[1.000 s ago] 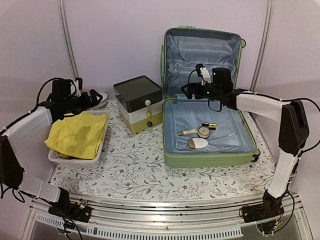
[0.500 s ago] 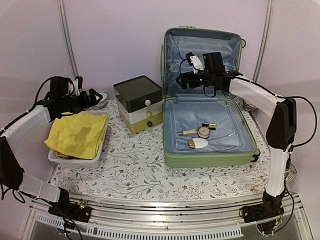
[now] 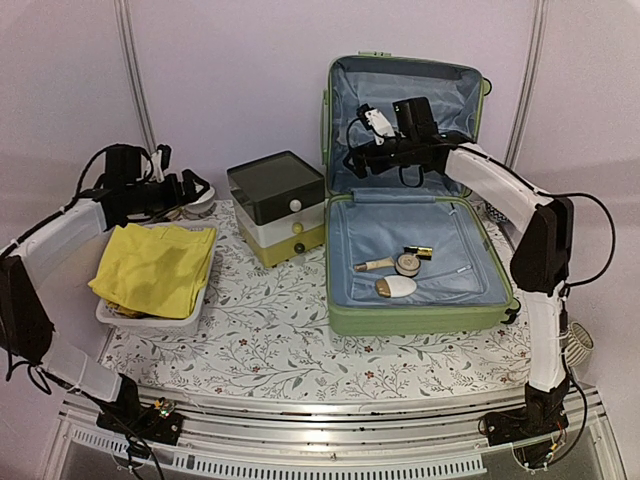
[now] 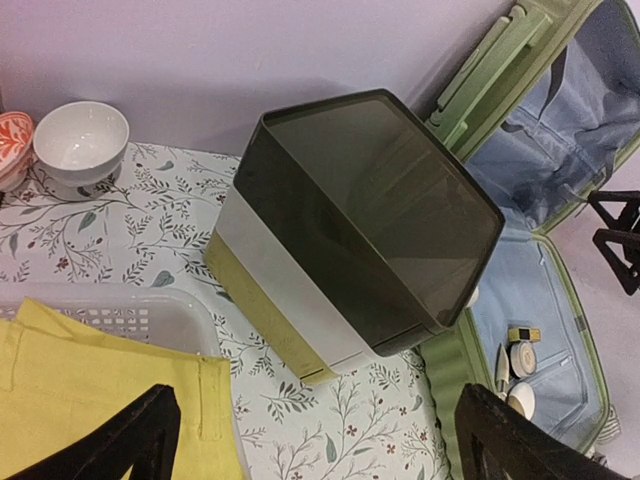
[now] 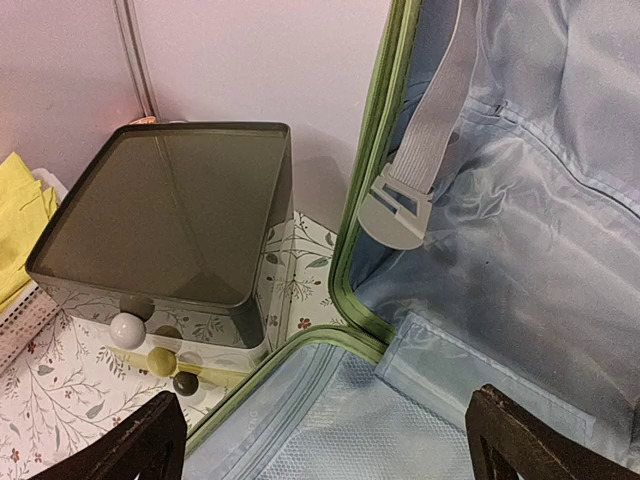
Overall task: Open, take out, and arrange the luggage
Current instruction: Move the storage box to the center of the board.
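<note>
Luggage [image 3: 420,318]: large light-green hard-shell suitcase, open; lid upright against back wall, base flat on table's right side, pale blue lining exposed.

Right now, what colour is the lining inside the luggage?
The luggage lining is pale blue; the right wrist view shows it best.

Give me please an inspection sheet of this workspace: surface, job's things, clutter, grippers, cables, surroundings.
surface: table covered with a flowered cloth.
job's things: suitcase open, lid upright against the wall; brush, round compact, white oval case and small tube lie in its lower half.
clutter: drawer box beside the suitcase; basket holding yellow cloth; white bowl behind it.
grippers: left gripper open, empty, near the basket's far end; right gripper open, empty, before the lid lining.
cables: black cable loops at the right arm's elbow.
surroundings: pale wall, grey pole.
</note>
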Controlling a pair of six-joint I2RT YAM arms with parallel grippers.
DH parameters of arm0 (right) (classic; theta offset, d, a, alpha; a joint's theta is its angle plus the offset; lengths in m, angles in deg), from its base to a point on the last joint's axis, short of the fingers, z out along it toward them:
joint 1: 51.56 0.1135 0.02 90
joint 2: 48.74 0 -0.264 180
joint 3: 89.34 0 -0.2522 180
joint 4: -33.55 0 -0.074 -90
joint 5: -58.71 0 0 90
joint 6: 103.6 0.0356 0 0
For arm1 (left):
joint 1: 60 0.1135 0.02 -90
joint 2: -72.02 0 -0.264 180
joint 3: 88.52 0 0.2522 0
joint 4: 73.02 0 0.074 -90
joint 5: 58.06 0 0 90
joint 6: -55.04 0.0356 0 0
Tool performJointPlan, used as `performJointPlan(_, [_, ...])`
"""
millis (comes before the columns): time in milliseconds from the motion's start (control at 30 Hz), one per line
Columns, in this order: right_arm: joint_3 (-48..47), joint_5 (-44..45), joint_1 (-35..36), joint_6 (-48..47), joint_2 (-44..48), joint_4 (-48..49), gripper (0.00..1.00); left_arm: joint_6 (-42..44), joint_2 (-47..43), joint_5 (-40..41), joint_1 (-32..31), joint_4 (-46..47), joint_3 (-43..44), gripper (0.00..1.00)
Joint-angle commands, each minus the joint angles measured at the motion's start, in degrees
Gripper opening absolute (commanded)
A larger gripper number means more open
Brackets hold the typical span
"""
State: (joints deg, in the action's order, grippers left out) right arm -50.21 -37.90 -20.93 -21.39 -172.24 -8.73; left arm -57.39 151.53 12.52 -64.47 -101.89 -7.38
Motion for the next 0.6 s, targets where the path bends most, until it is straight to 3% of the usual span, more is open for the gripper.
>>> performJointPlan(0, [-3.9,-1.1,0.1,-0.8,-3.1,-3.2,0.98,1.7,3.2,-1.5,1.2,-0.8,3.9,0.98])
performJointPlan(267, [-6.0,-0.4,0.1,-0.3,-5.4,2.0,0.58,2.3,9.0,-3.7,2.2,-0.4,8.8,0.98])
performJointPlan(467, [-6.5,0.5,0.1,-1.2,-7.9,7.2,0.44,2.4,13.7,-6.2,3.5,-0.6,12.7,0.97])
performJointPlan(567, [-8.2,0.4,0.1,-2.8,-10.0,8.0,0.28,3.0,16.5,-7.6,4.1,-1.5,15.7,0.97])
